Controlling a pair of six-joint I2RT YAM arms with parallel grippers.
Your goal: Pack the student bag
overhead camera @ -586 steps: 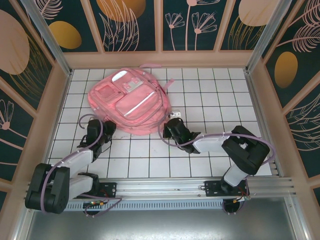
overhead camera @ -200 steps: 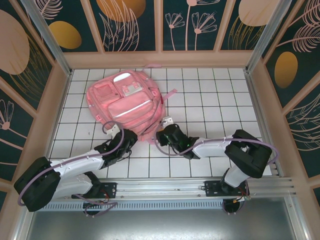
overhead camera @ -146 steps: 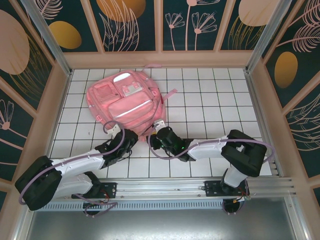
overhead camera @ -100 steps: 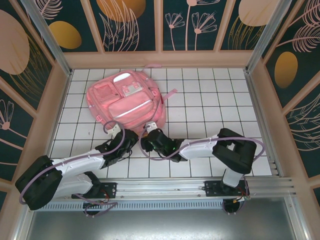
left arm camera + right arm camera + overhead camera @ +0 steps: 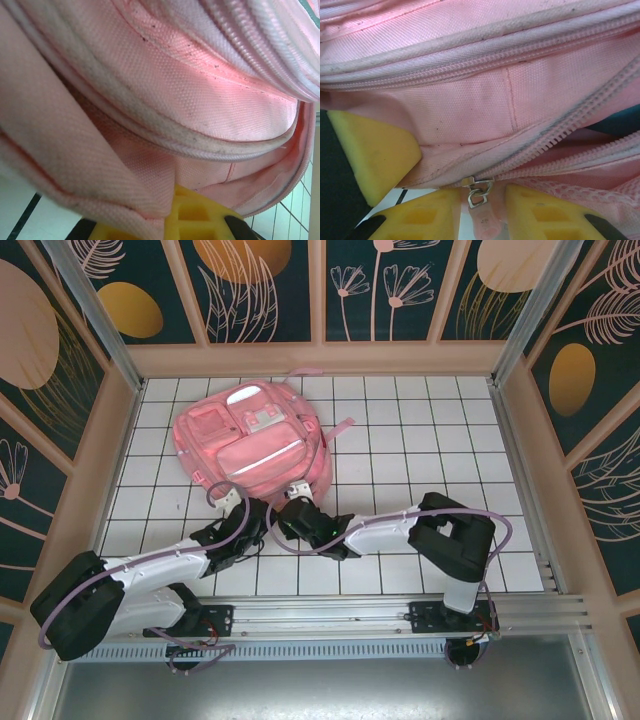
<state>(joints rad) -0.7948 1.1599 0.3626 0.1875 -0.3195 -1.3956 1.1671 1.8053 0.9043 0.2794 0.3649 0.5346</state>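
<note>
You've got the student bag (image 5: 250,445) lying flat, front pockets up, on the far-L part of the white gridded table (image 5: 430,450), w/ its near edge toward the arm bases.

L gripper (image 5: 256,515) sits at that near edge. In the L wrist view its jaws are closed, w/ a fold of the bag's pink fabric pinched btwn the yellow pads (image 5: 197,220). Above the fold a grubby piped seam and zip rows run across.

Just R of it, R gripper (image 5: 292,508) is at the same edge, close beside the L one, w/ its arm stretched across the table from the R base. In the R wrist view its jaws stand partly apart, w/ a small metal zip pull (image 5: 479,192) and its pink tab hanging in the gap. Neither pad clearly touches it. R of the pull, the two rows of zip teeth spread apart.
</note>
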